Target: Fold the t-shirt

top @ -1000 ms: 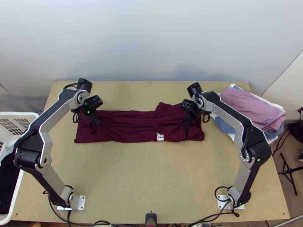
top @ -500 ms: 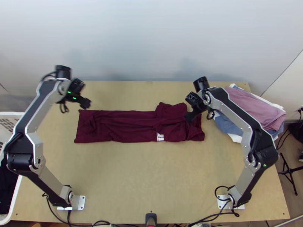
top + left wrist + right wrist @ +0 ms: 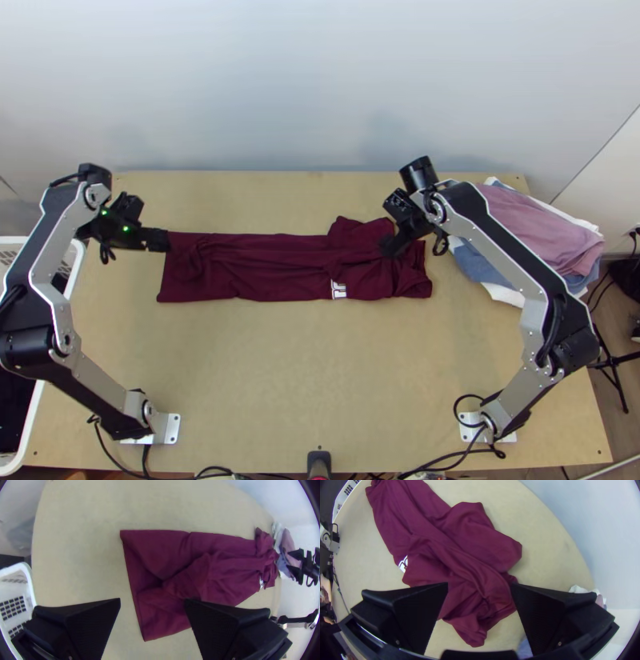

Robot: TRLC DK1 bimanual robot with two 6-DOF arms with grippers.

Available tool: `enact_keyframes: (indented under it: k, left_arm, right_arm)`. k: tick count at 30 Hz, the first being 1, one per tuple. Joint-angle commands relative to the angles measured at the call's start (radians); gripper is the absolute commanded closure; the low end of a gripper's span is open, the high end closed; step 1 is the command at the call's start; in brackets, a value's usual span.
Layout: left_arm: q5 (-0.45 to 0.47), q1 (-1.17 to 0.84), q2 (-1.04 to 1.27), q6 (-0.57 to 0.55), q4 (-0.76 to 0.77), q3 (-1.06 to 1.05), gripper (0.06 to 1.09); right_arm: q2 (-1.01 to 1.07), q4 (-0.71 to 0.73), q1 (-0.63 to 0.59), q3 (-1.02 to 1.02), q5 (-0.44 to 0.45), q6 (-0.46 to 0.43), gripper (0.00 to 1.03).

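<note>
The left gripper [image 3: 158,240] is at the shirt's left end, its fingers [image 3: 88,623] wide apart with nothing between them. The maroon t-shirt [image 3: 264,268] lies in a long folded strip across the table [image 3: 304,376], its right end bunched. Over that end is the right gripper [image 3: 390,246], its fingers [image 3: 420,613] also spread wide, gripping no cloth; whether either touches it, I cannot tell.

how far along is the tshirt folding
Roughly midway: the maroon t-shirt lies as a long strip, so its sides look folded in. Nothing is in hand; the left gripper and right gripper have open jaws. Left: neatening the rumpled end near the white print, then probably shortening the strip.
</note>
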Motion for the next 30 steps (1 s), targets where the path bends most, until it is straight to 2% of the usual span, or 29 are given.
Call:
enact_keyframes:
  k: [1,4,10,15,20,23,24,26,30]
  left_arm:
    - [0.133,0.055,0.045,-0.06,-0.107,0.003,0.15]
    - [0.136,0.054,0.054,-0.065,-0.101,0.009,0.15]
    - [0.156,0.092,0.152,-0.054,-0.044,0.008,0.15]
    - [0.254,0.089,0.135,-0.027,-0.112,-0.023,0.15]
    - [0.303,0.008,0.063,-0.097,-0.127,-0.006,0.15]
    - [0.392,-0.043,0.059,-0.112,-0.207,0.049,0.16]
    - [0.413,-0.063,0.056,-0.117,-0.224,0.06,0.2]
    - [0.421,-0.104,0.043,-0.128,-0.225,0.057,0.26]
    - [0.416,-0.153,0.03,-0.137,-0.202,0.025,0.27]
  right_arm:
    - [-0.004,-0.027,0.085,0.021,-0.033,0.047,0.34]
    - [-0.003,-0.026,0.104,0.016,-0.069,0.056,0.45]
    - [0.01,-0.026,0.135,0.004,-0.163,0.077,0.48]
    - [0.037,-0.022,0.139,0.005,-0.163,0.073,0.49]
    - [0.056,-0.022,0.138,0.007,-0.161,0.059,0.49]
    - [0.066,-0.021,0.138,0.004,-0.161,0.056,0.49]
    - [0.066,-0.021,0.138,0.001,-0.161,0.056,0.49]
    - [0.066,-0.019,0.138,-0.004,-0.161,0.056,0.49]
    - [0.063,-0.021,0.136,-0.015,-0.161,0.057,0.49]
